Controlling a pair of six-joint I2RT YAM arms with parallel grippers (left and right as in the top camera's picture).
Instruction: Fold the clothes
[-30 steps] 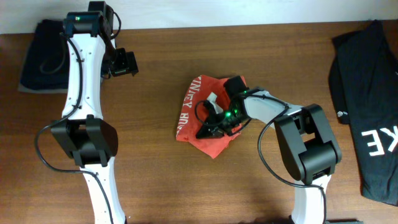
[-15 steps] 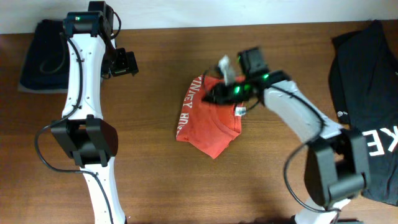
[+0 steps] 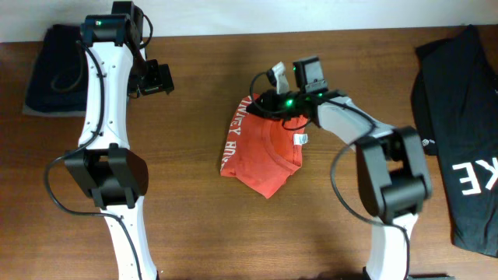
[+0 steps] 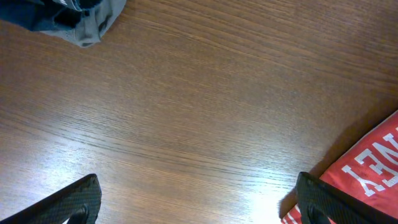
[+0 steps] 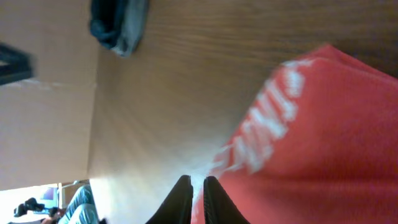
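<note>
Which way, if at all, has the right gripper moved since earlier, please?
Yes: the right gripper moved from the middle of the red-orange cotton T-shirt to its far edge, toward the wooden table's back edge.

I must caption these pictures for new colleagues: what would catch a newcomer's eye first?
A crumpled red-orange shirt with white lettering lies at the table's centre, the right gripper shut at its far edge. The left gripper hangs open over bare wood to the left, and a black shirt fills the right edge.

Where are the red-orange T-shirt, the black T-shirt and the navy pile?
red-orange T-shirt (image 3: 264,155): overhead view, middle of the cloth.
black T-shirt (image 3: 459,109): overhead view, plain upper part.
navy pile (image 3: 43,62): overhead view, top garment.
</note>
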